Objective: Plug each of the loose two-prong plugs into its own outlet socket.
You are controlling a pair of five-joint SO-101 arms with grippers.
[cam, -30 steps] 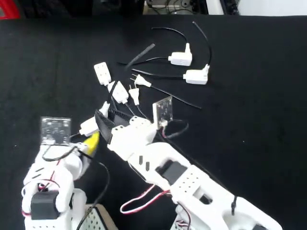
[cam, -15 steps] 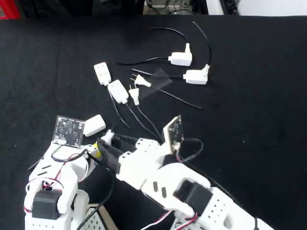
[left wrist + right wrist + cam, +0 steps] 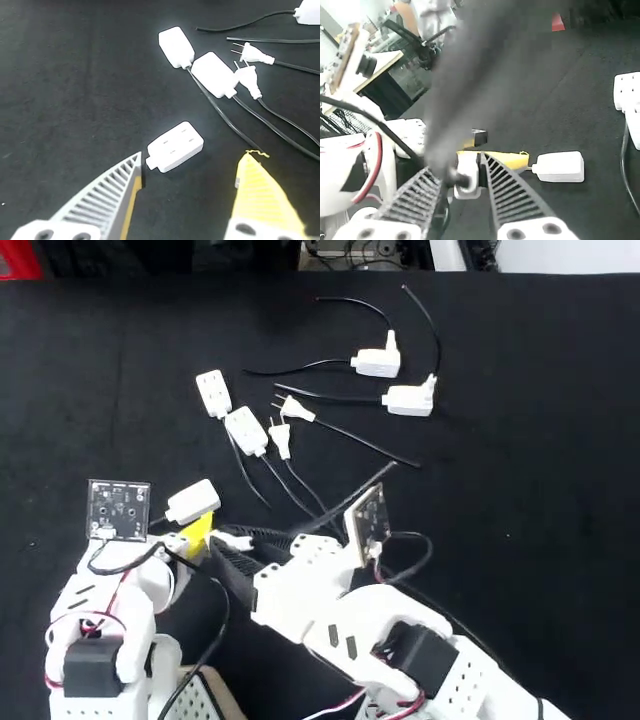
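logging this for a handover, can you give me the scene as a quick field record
left gripper: open, near socket lying just ahead of its fingertips, ungripped
right gripper: shut on held plug, cord trailing
held plug and near socket: apart, not mated
loose plugs: two, lying unplugged beside the far sockets
far sockets: two white blocks, side by side

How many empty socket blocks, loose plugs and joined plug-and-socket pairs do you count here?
Empty white rectangular plastic socket blocks: 3
Loose white plastic plugs on black cables: 3, one gripped in the right tool
Joined white plug-and-socket pairs: 2
Total: 8
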